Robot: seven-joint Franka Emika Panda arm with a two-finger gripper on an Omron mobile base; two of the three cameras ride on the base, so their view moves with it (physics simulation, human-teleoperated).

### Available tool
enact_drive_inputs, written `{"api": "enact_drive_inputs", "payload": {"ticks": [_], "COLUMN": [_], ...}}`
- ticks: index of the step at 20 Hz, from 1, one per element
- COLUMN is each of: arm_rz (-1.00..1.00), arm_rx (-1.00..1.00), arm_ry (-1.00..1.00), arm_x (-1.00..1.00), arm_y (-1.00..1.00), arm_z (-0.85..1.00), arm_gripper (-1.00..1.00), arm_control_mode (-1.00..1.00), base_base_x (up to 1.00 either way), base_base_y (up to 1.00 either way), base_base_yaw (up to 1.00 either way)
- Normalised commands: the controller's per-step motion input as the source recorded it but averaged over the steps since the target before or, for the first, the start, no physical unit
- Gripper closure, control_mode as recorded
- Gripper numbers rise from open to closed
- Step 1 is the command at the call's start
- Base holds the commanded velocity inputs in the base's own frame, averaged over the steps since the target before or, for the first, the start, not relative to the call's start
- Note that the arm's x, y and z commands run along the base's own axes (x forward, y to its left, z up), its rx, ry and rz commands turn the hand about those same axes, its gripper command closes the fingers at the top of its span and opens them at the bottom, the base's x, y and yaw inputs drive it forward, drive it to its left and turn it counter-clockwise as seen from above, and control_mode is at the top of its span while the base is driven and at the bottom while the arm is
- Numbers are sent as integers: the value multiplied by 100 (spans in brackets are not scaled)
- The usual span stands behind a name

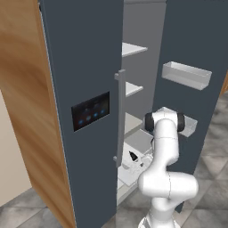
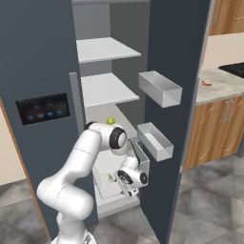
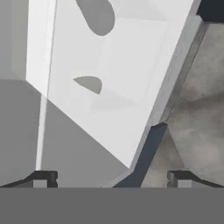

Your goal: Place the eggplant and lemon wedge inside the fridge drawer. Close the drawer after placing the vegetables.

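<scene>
The right-hand dark slate-grey fridge door stands open in a rendered kitchen of wood cabinets and grey stone floor tiles, with flat white shelves [image 2: 107,88] above and two translucent grey-white door bins [image 2: 161,89] on the right-hand door. Low in the fridge the wide white boxy fridge drawer [image 1: 133,171] is pulled out. In the left base view the small glossy purple-black eggplant [image 1: 133,156] already lies on its floor, and in the right base view a tiny yellow-green lemon wedge [image 2: 111,177] seems to rest there too, so by my judgement both foods are placed and only the closing remains. A round yellow-green ball [image 2: 111,121] sits on a shelf higher up. The two-finger gripper [image 2: 130,191] hangs at the drawer's front right corner, jaws spread wide and holding nothing; in the hand view its dark fingertips [image 3: 43,178] frame the drawer's white wall and the floor beyond. From the gripper in the right base view, the wedge lies near at about ten o'clock, apart from the fingers.
</scene>
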Motion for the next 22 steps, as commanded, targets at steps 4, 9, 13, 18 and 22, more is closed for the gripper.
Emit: {"api": "enact_drive_inputs", "payload": {"ticks": [4, 9, 13, 18, 22], "arm_rz": [0, -1, -4, -5, -8], "arm_rx": [16, 12, 10, 7, 3], "arm_ry": [0, 0, 0, 0, 0], "arm_x": [86, 82, 72, 68, 55], "arm_y": [5, 15, 26, 37, 62], "arm_z": [0, 0, -1, -7, -14], "arm_gripper": [-100, -100, -100, -100, -100], "arm_control_mode": [-100, -100, -100, -100, -100], "base_base_x": [0, 0, 0, 0, 0], "base_base_y": [0, 0, 0, 0, 0], "base_base_yaw": [0, 0, 0, 0, 0]}}
